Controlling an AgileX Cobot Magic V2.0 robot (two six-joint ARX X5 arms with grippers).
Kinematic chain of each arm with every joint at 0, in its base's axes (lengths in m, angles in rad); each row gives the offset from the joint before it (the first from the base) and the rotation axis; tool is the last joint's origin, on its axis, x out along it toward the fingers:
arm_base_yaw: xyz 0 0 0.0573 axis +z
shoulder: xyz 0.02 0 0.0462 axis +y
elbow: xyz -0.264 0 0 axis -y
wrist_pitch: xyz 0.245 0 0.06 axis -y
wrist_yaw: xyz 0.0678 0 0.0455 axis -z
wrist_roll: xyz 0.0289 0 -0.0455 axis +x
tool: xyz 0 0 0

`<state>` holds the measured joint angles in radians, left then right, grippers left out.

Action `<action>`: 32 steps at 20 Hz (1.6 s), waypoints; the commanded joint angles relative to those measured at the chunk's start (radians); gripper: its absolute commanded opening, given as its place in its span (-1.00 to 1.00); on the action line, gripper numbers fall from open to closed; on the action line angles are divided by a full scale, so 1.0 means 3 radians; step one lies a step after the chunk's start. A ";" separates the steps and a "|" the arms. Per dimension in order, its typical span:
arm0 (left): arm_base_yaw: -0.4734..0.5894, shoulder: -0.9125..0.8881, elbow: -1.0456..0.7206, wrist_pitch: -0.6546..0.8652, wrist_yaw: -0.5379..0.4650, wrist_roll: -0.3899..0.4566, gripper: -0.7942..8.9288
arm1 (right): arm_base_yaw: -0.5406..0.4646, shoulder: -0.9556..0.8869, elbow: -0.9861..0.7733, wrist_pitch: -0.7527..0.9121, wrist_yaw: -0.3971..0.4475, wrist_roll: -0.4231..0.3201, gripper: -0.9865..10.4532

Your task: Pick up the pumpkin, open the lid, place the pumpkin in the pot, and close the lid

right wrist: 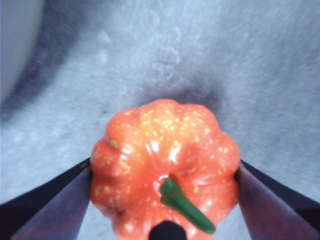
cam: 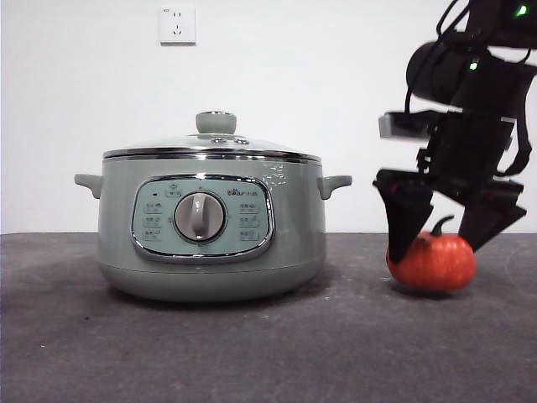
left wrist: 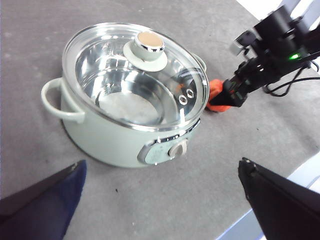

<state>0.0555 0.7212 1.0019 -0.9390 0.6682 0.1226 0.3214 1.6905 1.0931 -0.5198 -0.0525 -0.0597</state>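
The small orange-red pumpkin (cam: pixel 436 262) with a green stem sits on the dark table to the right of the pot. My right gripper (cam: pixel 438 245) has come down over it, and in the right wrist view (right wrist: pixel 165 162) its jaws are closed on the pumpkin (right wrist: pixel 165 175), right at its flanks. The pale sage-green pot (cam: pixel 210 243) stands left of centre with the glass lid (cam: pixel 214 149) closed on it. My left gripper (left wrist: pixel 162 165) is open and empty, held high above the pot (left wrist: pixel 100 130) and the lid (left wrist: pixel 145 47).
A white wall with a socket (cam: pixel 177 24) stands behind the table. The pot's right handle (cam: pixel 336 183) points toward the pumpkin with a gap between them. A pale table edge (left wrist: pixel 280 190) shows in the left wrist view.
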 commanded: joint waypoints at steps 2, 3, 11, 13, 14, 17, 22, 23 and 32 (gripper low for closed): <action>-0.0139 0.0178 0.0004 0.0315 -0.0011 -0.0069 0.71 | 0.0011 -0.0420 0.0001 -0.0066 -0.0001 0.0053 -0.84; -0.0205 0.0258 0.0004 0.0434 -0.0046 -0.0106 0.71 | 0.0011 -0.0559 0.0001 -0.0086 -0.0003 0.0058 -0.84; -0.0848 0.1129 0.0005 0.1606 -0.0561 -0.0350 0.71 | 0.0011 -0.1652 0.0001 -0.0351 -0.0005 0.0061 -0.84; -0.0974 0.1389 0.0079 0.1714 -0.0702 -0.0347 0.71 | 0.0011 -0.1831 0.0001 -0.0467 -0.0017 0.0061 -0.84; -0.1047 0.1537 0.0169 0.1715 -0.0783 -0.0345 0.71 | 0.0011 -0.1898 0.0001 -0.0515 -0.0072 0.0062 -0.84; -0.1203 0.1928 0.0483 0.1737 -0.0926 -0.0309 0.71 | 0.0011 -0.2026 0.0001 -0.0594 -0.0177 0.0108 -0.84; -0.1361 0.2473 0.0879 0.1874 -0.1052 -0.0259 0.71 | 0.0050 -0.2078 0.0001 -0.0652 -0.0179 0.0123 -0.84; -0.1387 0.2564 0.0937 0.1893 -0.1114 -0.0247 0.71 | 0.0050 -0.2078 0.0001 -0.0660 -0.0179 0.0123 -0.84; -0.1520 0.2998 0.0994 0.2157 -0.1289 -0.0230 0.71 | 0.0052 -0.2078 0.0001 -0.0662 -0.0179 0.0170 -0.84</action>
<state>-0.3969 1.6173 1.2980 -0.3042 0.2794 0.0422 0.3344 1.0683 1.0939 -0.7231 -0.1047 -0.0181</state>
